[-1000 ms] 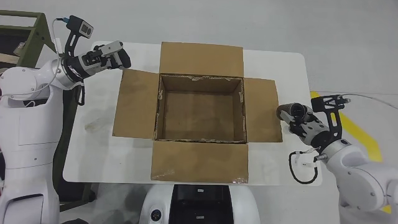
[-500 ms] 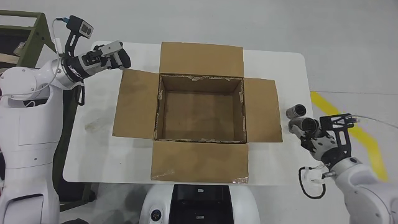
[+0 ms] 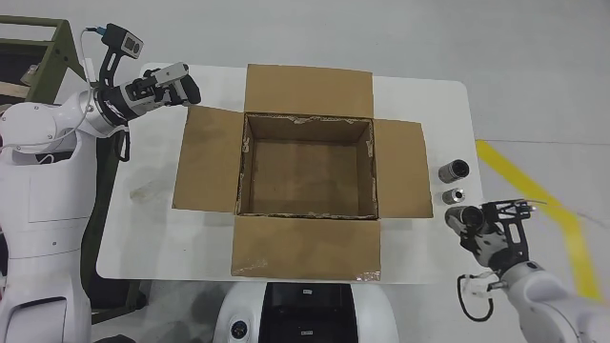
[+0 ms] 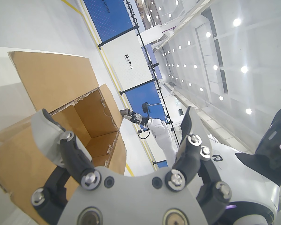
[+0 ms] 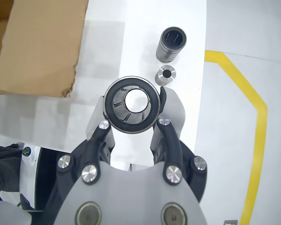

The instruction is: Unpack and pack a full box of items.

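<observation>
- Left gripper hasn't budged. It's parked over the far left corner of the table, fingers spread wide, nothing between them.
- The cardboard box sits mid-table with all four flaps folded out flat. I'm looking at bare cardboard on the bottom, so unpacking looks nearly done to me.
- Past the box's right flap, two metal pieces have come into the open, standing on end: a tall bearing sleeve and a short bushing just beside it, towards the near edge.
- Right gripper has pulled back from that flap to the near right corner over the last second. It's clamped on a third piece, a wide sleeve, carried upright next to the short bushing. My guess is that it joins that row next, then repacking starts.
</observation>
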`<state>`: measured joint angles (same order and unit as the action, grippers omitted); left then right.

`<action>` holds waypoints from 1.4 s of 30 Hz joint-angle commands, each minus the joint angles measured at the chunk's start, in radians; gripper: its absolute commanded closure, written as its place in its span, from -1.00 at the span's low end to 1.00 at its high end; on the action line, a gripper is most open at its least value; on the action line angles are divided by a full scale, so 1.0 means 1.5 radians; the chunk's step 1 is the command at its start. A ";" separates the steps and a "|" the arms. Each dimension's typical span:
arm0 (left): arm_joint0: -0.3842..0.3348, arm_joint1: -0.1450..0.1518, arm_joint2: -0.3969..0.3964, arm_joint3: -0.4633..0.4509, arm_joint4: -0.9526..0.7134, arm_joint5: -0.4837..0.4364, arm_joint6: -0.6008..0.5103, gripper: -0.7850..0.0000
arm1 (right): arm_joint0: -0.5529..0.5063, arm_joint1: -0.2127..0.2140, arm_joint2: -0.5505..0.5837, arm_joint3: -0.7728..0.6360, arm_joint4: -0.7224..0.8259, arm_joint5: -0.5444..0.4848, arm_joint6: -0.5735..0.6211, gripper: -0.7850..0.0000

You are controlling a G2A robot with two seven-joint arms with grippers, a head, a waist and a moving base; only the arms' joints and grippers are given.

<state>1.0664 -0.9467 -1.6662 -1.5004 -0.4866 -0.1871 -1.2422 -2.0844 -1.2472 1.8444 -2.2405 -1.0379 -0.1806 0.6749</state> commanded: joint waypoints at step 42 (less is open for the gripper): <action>0.000 0.000 0.000 0.000 0.000 0.000 0.000 -1.00 | 0.135 0.003 -0.072 0.259 -0.012 0.062 -0.084 1.00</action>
<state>1.0664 -0.9467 -1.6662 -1.5004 -0.4866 -0.1871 -1.2422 -1.8851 -1.2421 1.7378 -1.8544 -1.0571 -0.0892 0.5508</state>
